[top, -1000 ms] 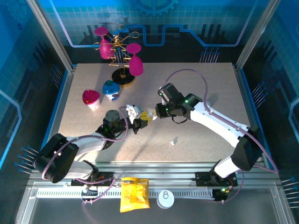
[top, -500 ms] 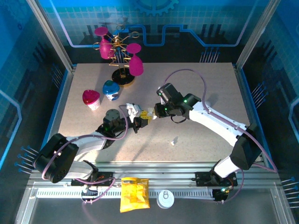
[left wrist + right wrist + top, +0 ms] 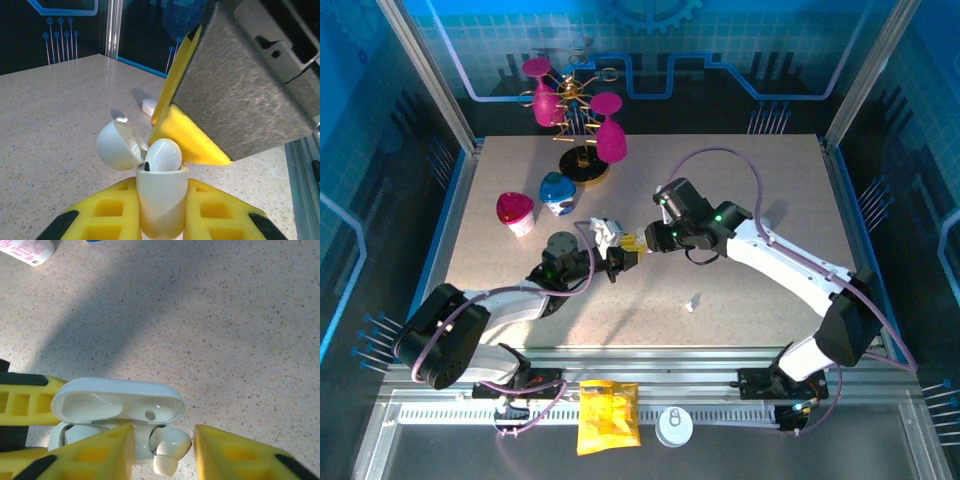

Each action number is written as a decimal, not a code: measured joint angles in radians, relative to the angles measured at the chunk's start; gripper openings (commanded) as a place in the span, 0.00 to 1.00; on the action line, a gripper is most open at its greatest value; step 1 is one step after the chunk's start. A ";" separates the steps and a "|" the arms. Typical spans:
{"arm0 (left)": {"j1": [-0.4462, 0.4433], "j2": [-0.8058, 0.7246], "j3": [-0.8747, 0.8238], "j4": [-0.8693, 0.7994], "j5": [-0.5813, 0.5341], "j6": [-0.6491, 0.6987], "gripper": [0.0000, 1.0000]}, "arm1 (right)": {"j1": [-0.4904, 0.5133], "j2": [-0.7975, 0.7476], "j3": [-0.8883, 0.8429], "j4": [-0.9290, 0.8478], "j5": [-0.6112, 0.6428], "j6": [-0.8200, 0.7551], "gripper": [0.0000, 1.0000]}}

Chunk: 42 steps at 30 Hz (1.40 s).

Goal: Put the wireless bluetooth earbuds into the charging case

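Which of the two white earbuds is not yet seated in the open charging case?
The earbud at the mouth of the charging case; the other earbud is already seated in the case.

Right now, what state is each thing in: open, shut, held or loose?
charging case, lid flipped open, held.
left pincer, shut on the charging case.
first earbud, partly in the charging case, head sticking out.
right pincer, open, fingers either side of the first earbud.
second earbud, seated in the charging case.
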 measured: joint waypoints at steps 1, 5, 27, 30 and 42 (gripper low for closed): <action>0.000 0.000 0.000 0.004 -0.001 -0.001 0.01 | 0.001 -0.010 0.000 0.000 0.000 0.001 0.48; 0.000 0.000 0.000 0.029 -0.001 -0.007 0.01 | 0.007 -0.074 -0.005 0.006 0.001 -0.002 0.52; 0.000 0.082 -0.015 0.397 0.130 -0.077 0.00 | -0.190 -0.327 -0.232 0.075 -0.105 0.080 0.45; 0.000 0.082 -0.015 0.412 0.142 -0.077 0.00 | -0.191 -0.326 -0.232 0.082 -0.140 0.076 0.45; 0.000 0.081 -0.015 0.420 0.151 -0.078 0.01 | -0.190 -0.322 -0.232 0.109 -0.231 0.050 0.43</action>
